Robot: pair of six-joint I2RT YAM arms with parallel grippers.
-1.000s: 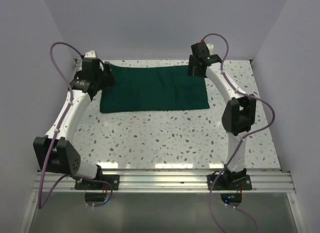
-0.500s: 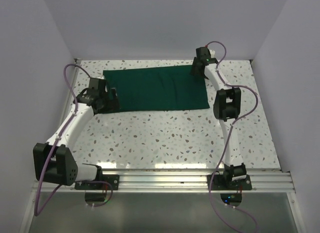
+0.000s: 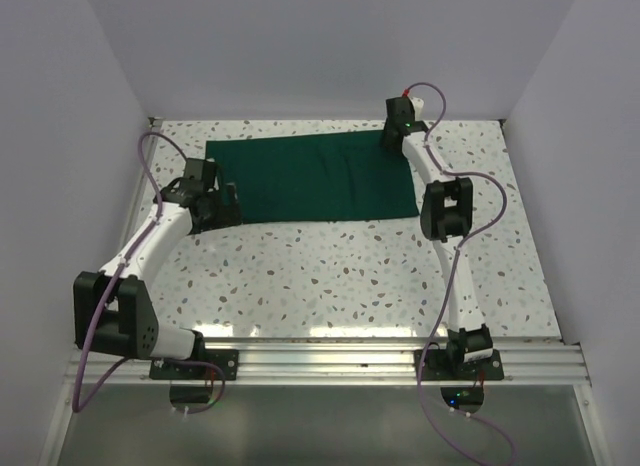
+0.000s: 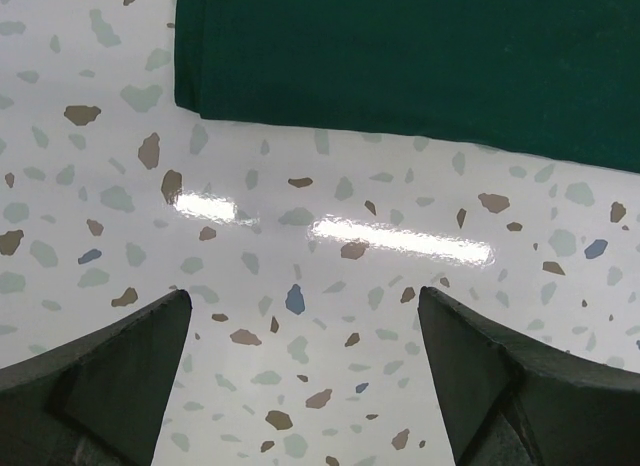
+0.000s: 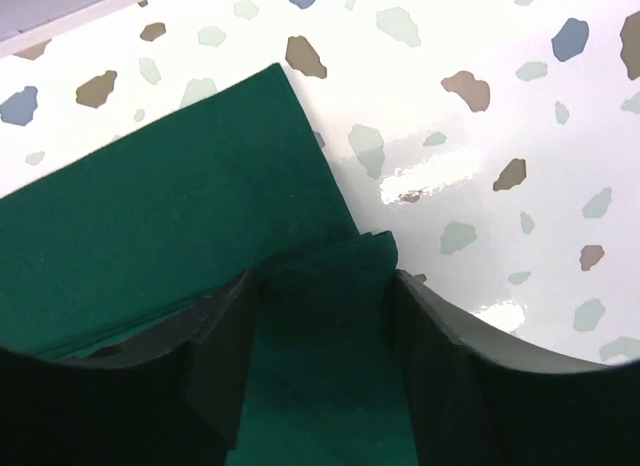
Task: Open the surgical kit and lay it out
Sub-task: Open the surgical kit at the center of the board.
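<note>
The surgical kit's dark green cloth wrap lies folded flat at the back of the table. The steel tray and instruments are hidden. My left gripper is open and empty, low over bare table just in front of the cloth's front-left corner. In the left wrist view the left gripper faces the cloth's edge. My right gripper is at the cloth's far right corner. In the right wrist view the right gripper is open, its fingers straddling a folded cloth corner.
The speckled terrazzo table is walled by pale panels on the left, back and right. An aluminium rail with both arm bases runs along the near edge. Purple cables loop off both arms.
My left gripper swung from the cloth's far left corner down to its front-left corner. My right gripper dropped lower onto the far right corner. The cloth's left end shifted slightly.
</note>
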